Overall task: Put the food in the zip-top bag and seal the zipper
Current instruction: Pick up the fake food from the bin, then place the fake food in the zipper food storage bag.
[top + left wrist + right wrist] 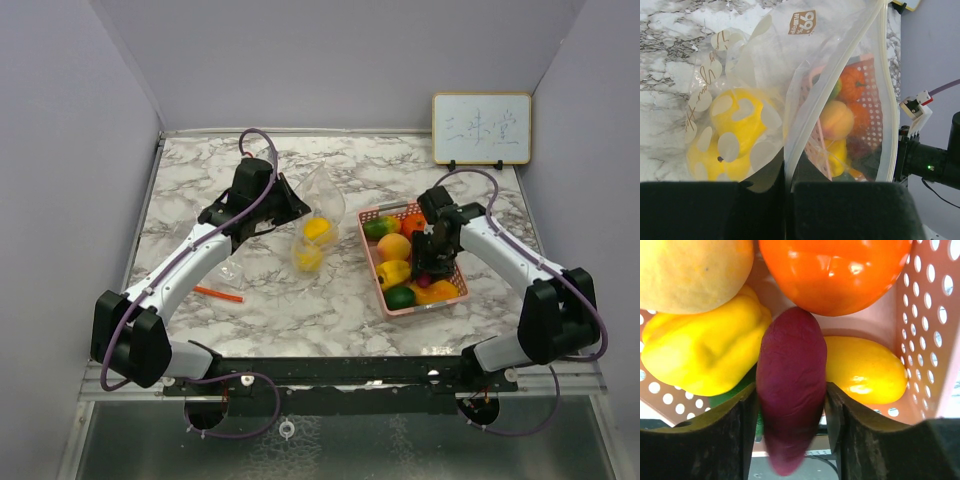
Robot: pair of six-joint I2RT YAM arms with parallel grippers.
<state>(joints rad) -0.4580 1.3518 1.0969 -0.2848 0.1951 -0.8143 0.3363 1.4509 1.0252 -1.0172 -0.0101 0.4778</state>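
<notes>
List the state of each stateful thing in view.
zip-top bag: open, unsealed, two yellow fruits inside
left end effector: shut on zip-top bag's edge
right end effector: shut on purple vegetable
purple vegetable: gripped, within pink basket
pink basket: partly full

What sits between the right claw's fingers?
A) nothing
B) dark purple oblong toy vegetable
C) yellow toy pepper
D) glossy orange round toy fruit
B: the right wrist view shows the dark purple oblong toy vegetable pinched in the right claw.
</notes>
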